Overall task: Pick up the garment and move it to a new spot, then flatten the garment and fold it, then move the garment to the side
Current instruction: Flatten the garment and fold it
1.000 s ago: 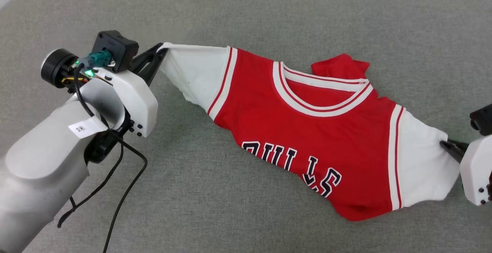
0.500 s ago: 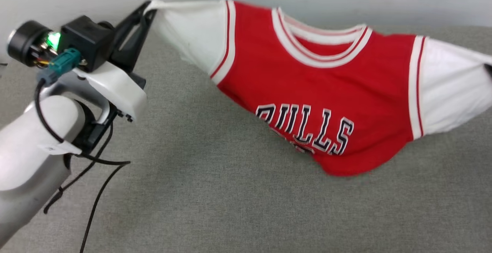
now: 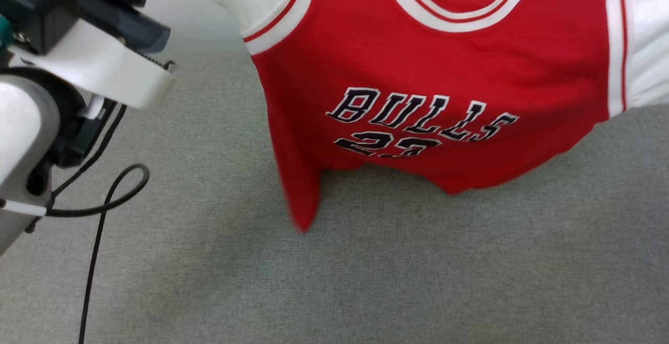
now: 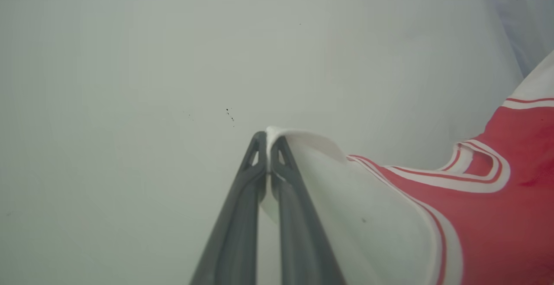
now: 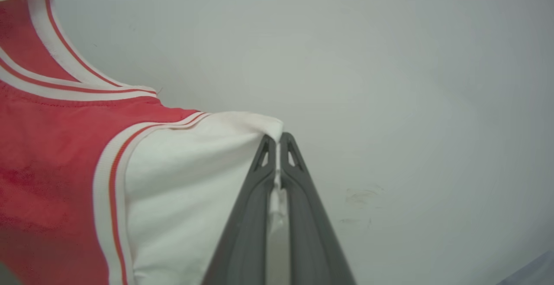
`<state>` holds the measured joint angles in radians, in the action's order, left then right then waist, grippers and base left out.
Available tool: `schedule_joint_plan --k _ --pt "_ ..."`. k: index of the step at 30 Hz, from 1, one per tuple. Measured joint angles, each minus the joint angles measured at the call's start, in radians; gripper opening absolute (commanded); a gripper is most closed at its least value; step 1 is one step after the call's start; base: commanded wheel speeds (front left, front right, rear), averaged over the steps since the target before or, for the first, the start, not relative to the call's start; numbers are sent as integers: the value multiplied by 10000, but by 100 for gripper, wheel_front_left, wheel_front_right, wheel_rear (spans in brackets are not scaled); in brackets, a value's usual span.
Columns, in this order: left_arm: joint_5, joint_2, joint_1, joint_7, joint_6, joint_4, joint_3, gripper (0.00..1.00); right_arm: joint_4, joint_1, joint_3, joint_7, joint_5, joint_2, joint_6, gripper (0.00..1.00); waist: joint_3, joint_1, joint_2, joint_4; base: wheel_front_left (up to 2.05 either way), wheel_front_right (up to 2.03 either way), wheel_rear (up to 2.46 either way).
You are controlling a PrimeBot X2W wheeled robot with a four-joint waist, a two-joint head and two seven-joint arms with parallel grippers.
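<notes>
Garment (image 3: 428,72) hangs spread in the air, front toward the head camera, black lettering and number showing, and fills the head view from 12 to 2 o'clock. Its red hem droops to 6 o'clock over the grey surface (image 3: 366,281); whether they touch is unclear. Left gripper (image 4: 269,146) has its jaws pressed together, pinching the edge of one white sleeve, with the cloth trailing to 4 o'clock. Right gripper (image 5: 278,140) is likewise clamped on the other white sleeve, with the cloth running off to 9 o'clock. Pale wall (image 4: 130,59) sits behind both. Left arm (image 3: 78,46) is at 10 o'clock in the head view, with a black cable (image 3: 99,213) below it at 8 o'clock.
</notes>
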<state>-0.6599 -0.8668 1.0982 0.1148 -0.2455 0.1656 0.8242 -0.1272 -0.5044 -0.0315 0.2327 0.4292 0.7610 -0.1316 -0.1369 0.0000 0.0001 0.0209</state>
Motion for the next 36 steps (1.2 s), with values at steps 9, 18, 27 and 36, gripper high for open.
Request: schedule_joint_plan --k 9,18,27,36 --pt "148 510 1341 -445 347 -2 -121 0 -182 -1670 69 410 -38 79 0 0 -388 0 0 19 0 0 0" --pt "-40 1187 3043 -541 955 -1323 -523 0 982 -4811 -1212 387 -357 245 0 0 -1527 1 0 -65 0 0 0" --pt "132 2245 5483 -263 1670 -3685 -840 0 3434 -9137 -3032 -182 -1220 -190 0 0 -3052 2 -1 -184 0 0 0" --pt "48 3097 7529 430 2305 -6564 -1244 0 6165 -12552 -4174 -1141 -1860 -1114 0 0 -4225 3 -1 -253 0 0 0"
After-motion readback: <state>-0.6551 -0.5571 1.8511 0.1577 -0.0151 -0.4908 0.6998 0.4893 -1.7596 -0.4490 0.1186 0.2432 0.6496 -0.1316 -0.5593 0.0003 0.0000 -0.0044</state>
